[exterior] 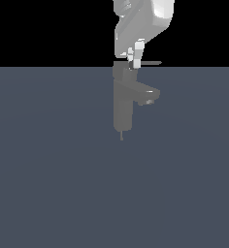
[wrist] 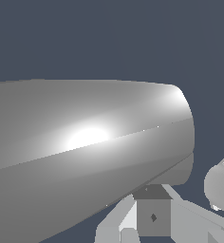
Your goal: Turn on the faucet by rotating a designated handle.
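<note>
Faucet: grey upright body, mid-floor; handle caps it, its thin lever pointing to the exterior view's right. Gripper: descends from above, fingers beside the handle's base; jaw state cannot be told. Advice: press sideways well out along the lever, keeping level so contact does not slip

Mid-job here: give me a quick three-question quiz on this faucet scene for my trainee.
1. True or false: the gripper is down at the top of the faucet, by the handle.
2. In the exterior view, the handle points toward that view's: A) left B) right.
3. Fill in: the spout juts out ___ the handle.

Key: 1 true; 2 B; 3 below.
</note>
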Robot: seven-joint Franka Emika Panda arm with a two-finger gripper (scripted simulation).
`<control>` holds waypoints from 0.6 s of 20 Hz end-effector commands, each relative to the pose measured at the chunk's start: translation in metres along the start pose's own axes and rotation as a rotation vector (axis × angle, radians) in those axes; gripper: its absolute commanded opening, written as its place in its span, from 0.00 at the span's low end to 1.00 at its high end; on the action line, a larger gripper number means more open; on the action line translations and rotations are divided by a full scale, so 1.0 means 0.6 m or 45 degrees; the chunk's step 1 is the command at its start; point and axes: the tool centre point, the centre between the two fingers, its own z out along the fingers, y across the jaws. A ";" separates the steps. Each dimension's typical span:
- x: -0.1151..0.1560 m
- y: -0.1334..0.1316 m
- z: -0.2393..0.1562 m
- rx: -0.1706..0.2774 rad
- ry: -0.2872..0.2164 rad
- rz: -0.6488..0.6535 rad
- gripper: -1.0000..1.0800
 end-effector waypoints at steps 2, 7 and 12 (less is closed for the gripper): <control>0.059 0.008 -0.004 0.015 0.002 0.041 0.00; 0.101 0.012 -0.006 0.018 0.001 0.045 0.00; 0.080 -0.006 0.000 0.005 0.000 0.011 0.00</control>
